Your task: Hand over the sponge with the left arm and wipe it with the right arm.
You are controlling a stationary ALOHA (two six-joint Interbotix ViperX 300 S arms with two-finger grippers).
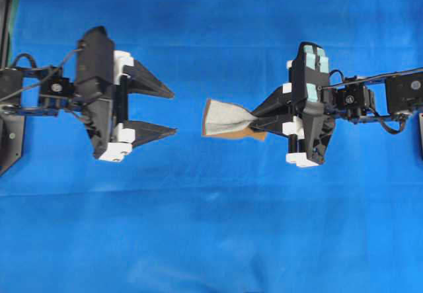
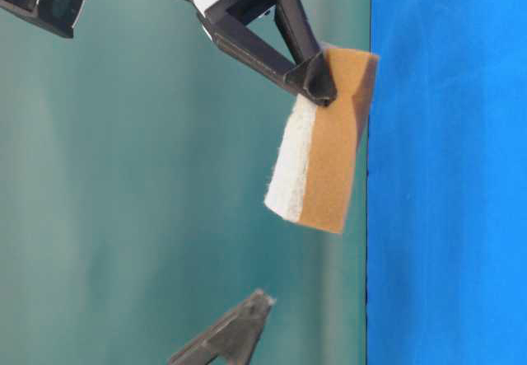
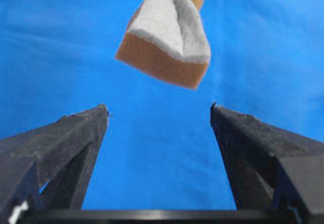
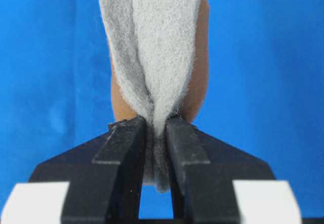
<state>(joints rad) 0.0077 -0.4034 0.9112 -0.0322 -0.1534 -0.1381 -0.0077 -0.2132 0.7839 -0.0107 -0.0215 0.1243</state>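
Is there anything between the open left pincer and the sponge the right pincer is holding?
Nothing. In the overhead view only bare blue cloth shows between the left pincer and the sponge pinched by the right pincer.

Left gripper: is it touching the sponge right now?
No. In the overhead view the left gripper stands open with blue cloth between its fingertips and the sponge, which the right gripper pinches.

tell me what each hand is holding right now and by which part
The right hand holds the sponge, pinched at one end so the grey-white layer folds between its fingers. The left hand is open and holds nothing.
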